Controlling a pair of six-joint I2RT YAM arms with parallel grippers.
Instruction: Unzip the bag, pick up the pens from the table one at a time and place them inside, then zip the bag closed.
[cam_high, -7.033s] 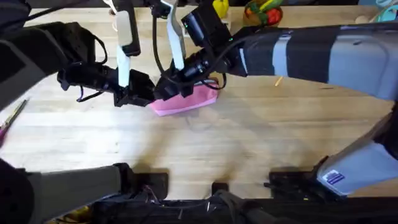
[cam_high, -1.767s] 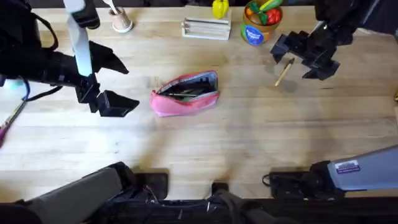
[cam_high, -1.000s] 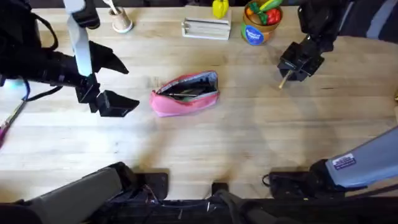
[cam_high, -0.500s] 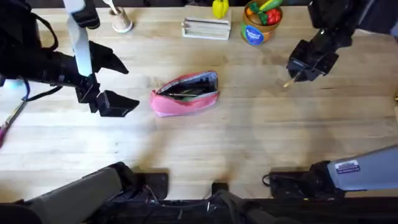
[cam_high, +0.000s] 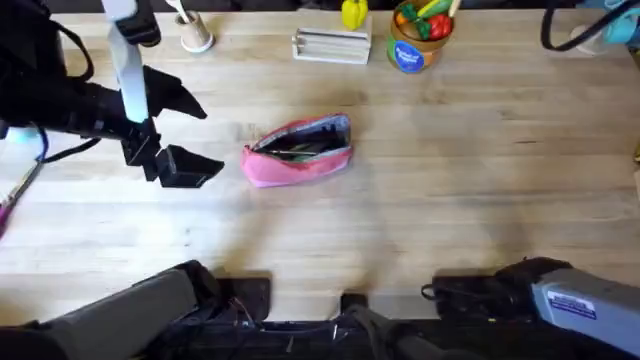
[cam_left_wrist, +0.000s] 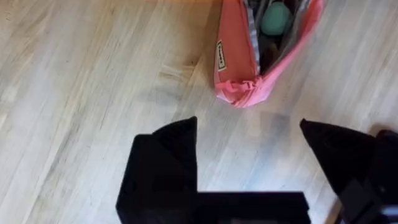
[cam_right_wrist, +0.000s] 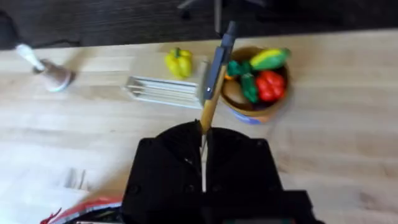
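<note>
The right hand (cam_right_wrist: 203, 146) is pinching a tan pen (cam_right_wrist: 213, 84) between its closed fingers, the pen standing up past the fingertips with its dark end farthest out. The pink bag (cam_high: 298, 150) lies unzipped near the middle of the table (cam_high: 450, 210), dark things already showing through its mouth. The left hand (cam_left_wrist: 249, 155) hangs spread just beside the bag's near end, touching nothing.

The grip looks thin: the pen is held near one end, so a quick swing could pivot it or let it slip out. The bag's mouth is a narrow slot (and the soft fabric sags), so a pen brought in crosswise may catch on the zipper edge and push the bag along instead of going in. The left hand sits close enough to steady the bag, but also close enough to be struck if the right arm comes in low.

Open table runs wide between the right side and the bag. Along the far edge stand a bowl of toy fruit (cam_high: 418, 28), a yellow toy (cam_high: 353, 13), a slatted rack (cam_high: 331, 46) and a small cup (cam_high: 196, 36), best avoided.
</note>
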